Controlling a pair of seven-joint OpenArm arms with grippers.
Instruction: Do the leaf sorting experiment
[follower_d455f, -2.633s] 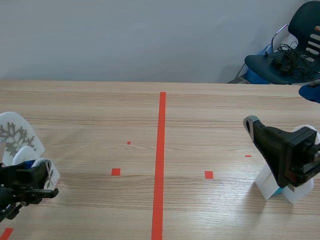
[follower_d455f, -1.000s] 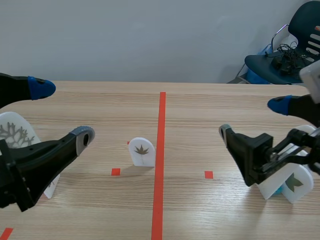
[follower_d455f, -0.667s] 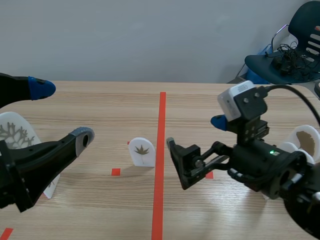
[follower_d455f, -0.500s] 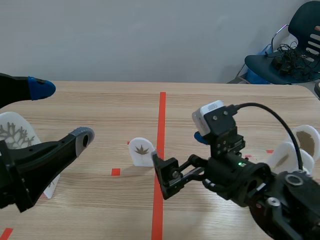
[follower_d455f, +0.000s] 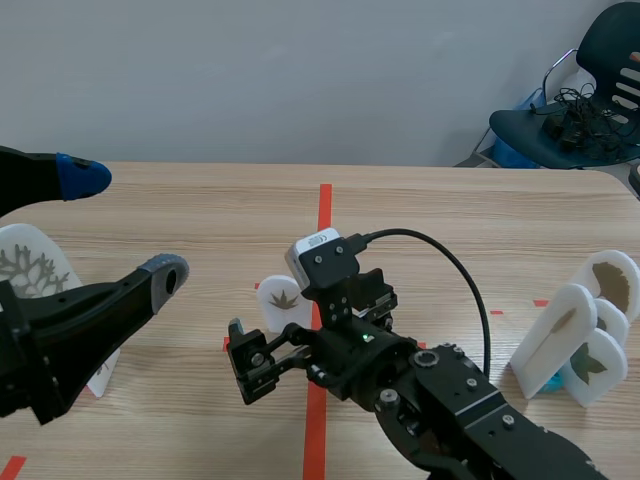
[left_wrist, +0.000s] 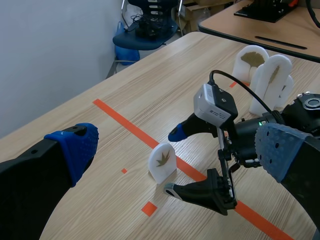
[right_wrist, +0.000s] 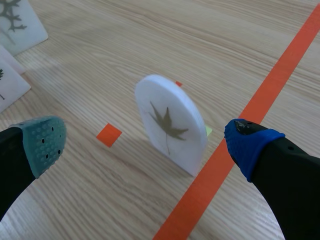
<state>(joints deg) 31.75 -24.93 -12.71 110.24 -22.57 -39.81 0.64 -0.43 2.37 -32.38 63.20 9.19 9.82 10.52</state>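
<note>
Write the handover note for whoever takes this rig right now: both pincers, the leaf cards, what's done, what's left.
Right pincer: open, fingers either side of the middle leaf card, not touching it.
Left pincer: open, raised at the left, holding nothing.
The middle leaf card stands upright just left of the red tape line. Four cards stand grouped at the right; a branching-leaf card stands at the left.
Done: right arm lined up on the card.
Left: close, lift, set it with its matching group; which group I can't tell.
</note>
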